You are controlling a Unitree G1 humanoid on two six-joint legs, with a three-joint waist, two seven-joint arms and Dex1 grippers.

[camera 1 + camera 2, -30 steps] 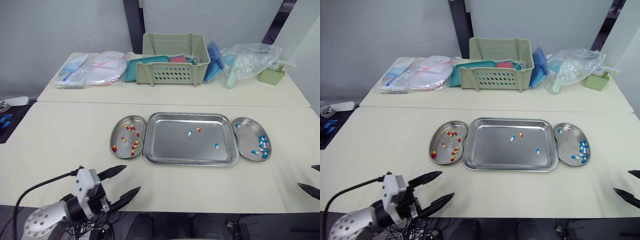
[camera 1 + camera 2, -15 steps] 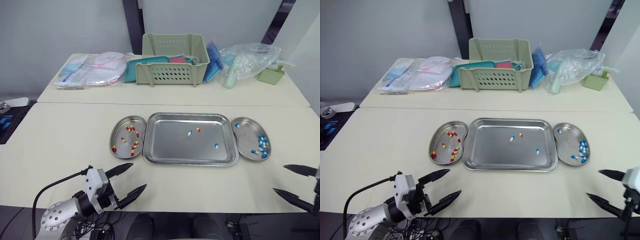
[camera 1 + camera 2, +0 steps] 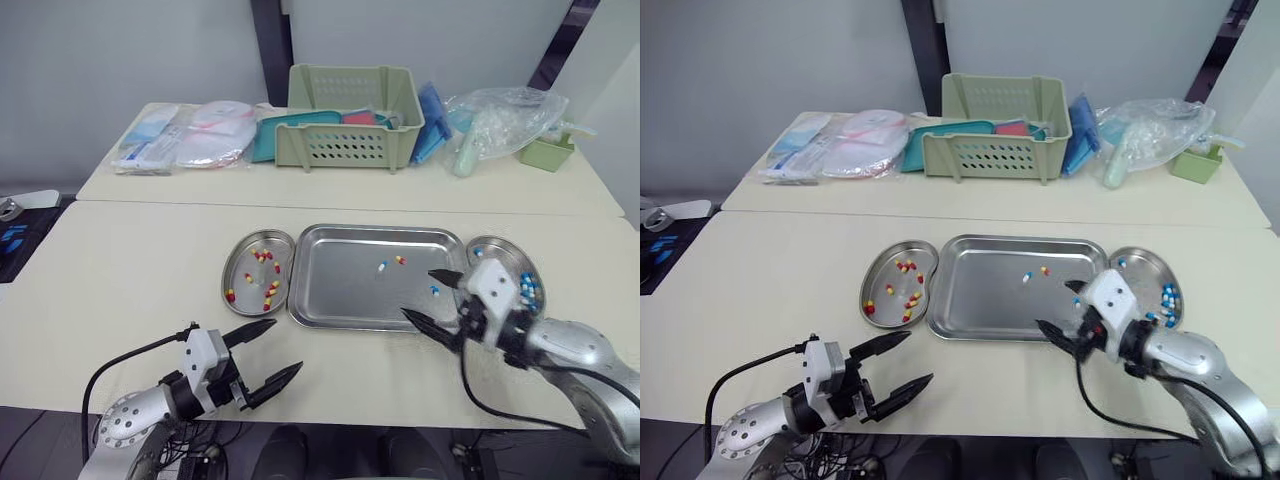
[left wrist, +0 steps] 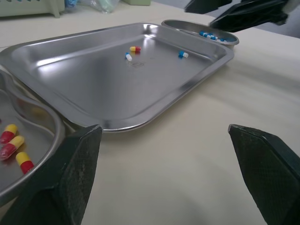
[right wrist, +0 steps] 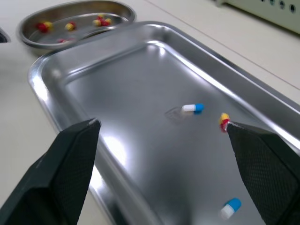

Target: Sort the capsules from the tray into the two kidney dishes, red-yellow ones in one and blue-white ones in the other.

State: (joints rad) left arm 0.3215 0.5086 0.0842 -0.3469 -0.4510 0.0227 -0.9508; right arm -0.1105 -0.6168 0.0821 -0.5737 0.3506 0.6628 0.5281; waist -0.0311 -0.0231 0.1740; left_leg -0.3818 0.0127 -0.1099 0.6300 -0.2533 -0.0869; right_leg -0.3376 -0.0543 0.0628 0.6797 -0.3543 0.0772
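I have the tray [image 3: 340,290] in the middle of the head view, lying flat on the cream worktop [image 3: 120,270], with a kidney dish just beside it at each end. The left kidney dish [image 3: 236,262], left of centre in the frame, holds a scatter of red-yellow capsules [image 3: 268,290]. The right kidney dish [image 3: 498,252], right of centre, holds a cluster of blue-white capsules [image 3: 527,289] toward its right side. Three capsules lie loose in the tray: a blue-white capsule [image 3: 381,266] and a red-yellow capsule [image 3: 399,260] close together a little right of the tray's middle, and a second blue-white capsule [image 3: 434,290] nearer the tray's right rim. My right claw [image 3: 417,292] sits over the right-hand end of the tray, its two black fingers spread wide and empty, pointing toward the left of the frame. The second blue-white capsule shows between them in the head view, and I cannot tell whether either finger touches the steel. My left claw [image 3: 288,344] is at the lower left of the frame, above bare worktop in front of the left kidney dish. It is also spread wide with nothing in it, clear of both tray and dish. Along the top of the frame, on a second worktop [image 3: 300,185], stand a pale green basket [image 3: 350,115], flat packets [image 3: 185,140] at upper left, and a clear plastic bag [image 3: 505,112] and a small green tub [image 3: 546,152] at upper right.
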